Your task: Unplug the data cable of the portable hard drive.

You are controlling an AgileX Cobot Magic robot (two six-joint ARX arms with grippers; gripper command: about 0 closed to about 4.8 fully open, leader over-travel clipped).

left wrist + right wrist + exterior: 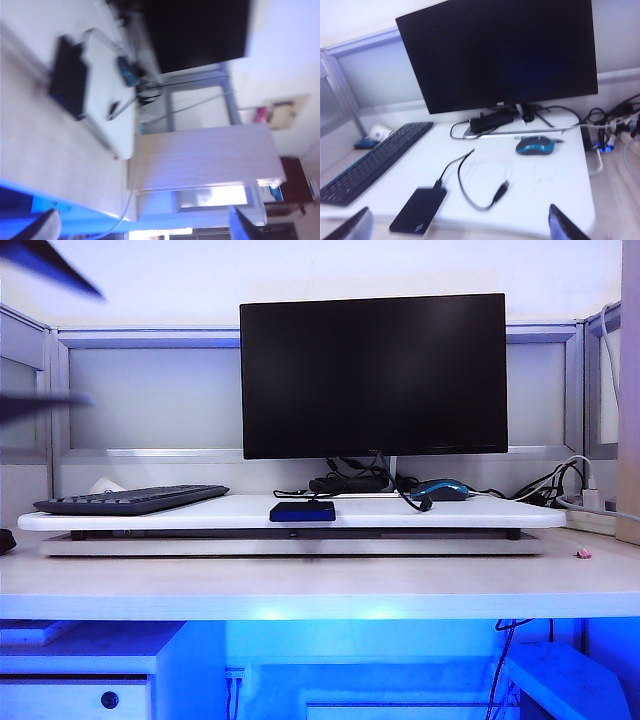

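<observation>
Portable hard drive [418, 210] is lying flat near the front edge of the white raised surface [545, 190], nearest to me, and I am seeing its front edge in the exterior view too [302, 511]. My right pincer [457, 227] is hovering above and in front of the drive with its fingers spread wide, gripping nothing. My left pincer [145, 225] is likewise hanging released and empty over the front of the lower desk, its camera tilted, with the drive [69, 77] showing blurred beyond it.

Plugged into the drive's far end, the data cable [465, 180] is curling back across the surface, looping, and ending in a small black plug [503, 189] lying loose on the white top, well apart from the drive.

Further back, the black keyboard [375, 160] is resting on the left of the surface, and the blue-and-black mouse [534, 146] is sitting toward the right. Behind them the dark monitor [500, 55] is standing on its foot, with a black bundle of cords [492, 120] lying beneath it. White cables and plugs [615, 130] are gathering at the far right, off the raised surface.

A drawer cabinet is showing under the desk at the left in the exterior view.
</observation>
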